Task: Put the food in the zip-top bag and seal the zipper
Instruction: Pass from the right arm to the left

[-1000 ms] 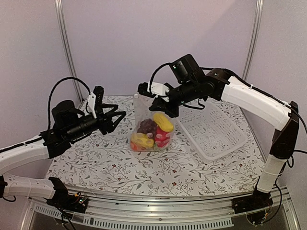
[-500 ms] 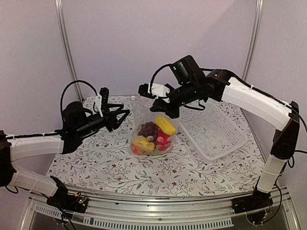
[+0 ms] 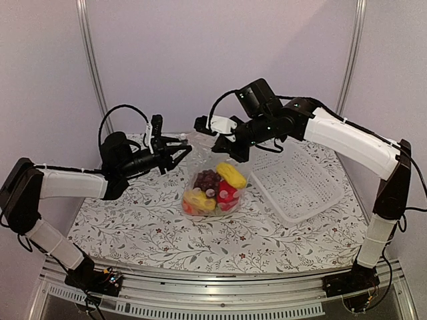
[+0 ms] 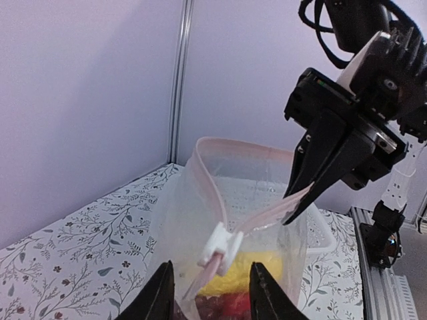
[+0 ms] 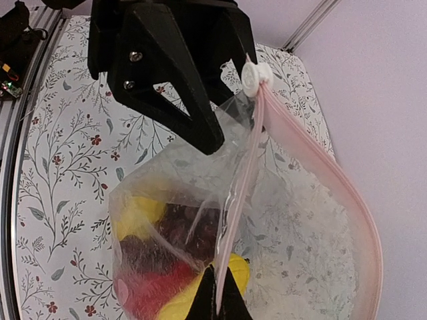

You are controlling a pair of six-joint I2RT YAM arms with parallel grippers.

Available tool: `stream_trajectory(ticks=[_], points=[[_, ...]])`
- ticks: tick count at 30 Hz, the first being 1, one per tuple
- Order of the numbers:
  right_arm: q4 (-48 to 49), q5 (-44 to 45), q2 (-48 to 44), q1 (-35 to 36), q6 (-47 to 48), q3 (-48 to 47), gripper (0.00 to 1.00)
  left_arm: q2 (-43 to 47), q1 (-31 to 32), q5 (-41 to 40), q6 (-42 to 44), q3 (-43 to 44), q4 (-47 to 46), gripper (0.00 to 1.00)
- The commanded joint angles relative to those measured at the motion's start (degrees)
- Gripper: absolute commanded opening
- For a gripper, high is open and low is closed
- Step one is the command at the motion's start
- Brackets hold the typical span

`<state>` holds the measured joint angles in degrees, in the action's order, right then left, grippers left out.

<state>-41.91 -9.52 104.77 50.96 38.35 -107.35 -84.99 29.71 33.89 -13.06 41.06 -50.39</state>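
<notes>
Since a second ago the left gripper (image 3: 180,152) has reached in to the mouth of the zip-top bag (image 4: 175,220), jaws narrower but still apart, flanking the white slider (image 4: 222,245); whether they touch it is unclear. The right gripper (image 5: 217,297) stays clenched on the zipper (image 5: 320,167), holding the bag upright on the table (image 3: 133,220), the food (image 3: 217,190) heaped inside.

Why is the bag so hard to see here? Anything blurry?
Top view: soft, even light; the clear zip-top bag nearly melts into the pale patterned tablecloth, only the food stands out. Left wrist view: the left tool is two dark, soft-edged tips at the bottom; the pink zipper reads clearly. Right wrist view: the left tool looms black; food looks smeared through crinkled plastic.
</notes>
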Motion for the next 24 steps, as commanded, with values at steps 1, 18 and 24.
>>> stream_trajectory(ticks=[1,18,24], points=[[1.12,1.99,1.46,-1.16,-0.68,-1.37,0.00,-3.14,-1.13,4.93,-2.37,2.93,-4.18,0.36],[1.72,3.19,2.21,-1.65,-1.21,-1.72,0.00,-9.44,-4.02,9.73,-13.81,3.83,-17.05,0.19],[1.72,3.37,2.02,-1.65,-1.41,-1.81,0.00,-10.71,-4.01,11.72,-14.17,5.12,-17.64,0.15]])
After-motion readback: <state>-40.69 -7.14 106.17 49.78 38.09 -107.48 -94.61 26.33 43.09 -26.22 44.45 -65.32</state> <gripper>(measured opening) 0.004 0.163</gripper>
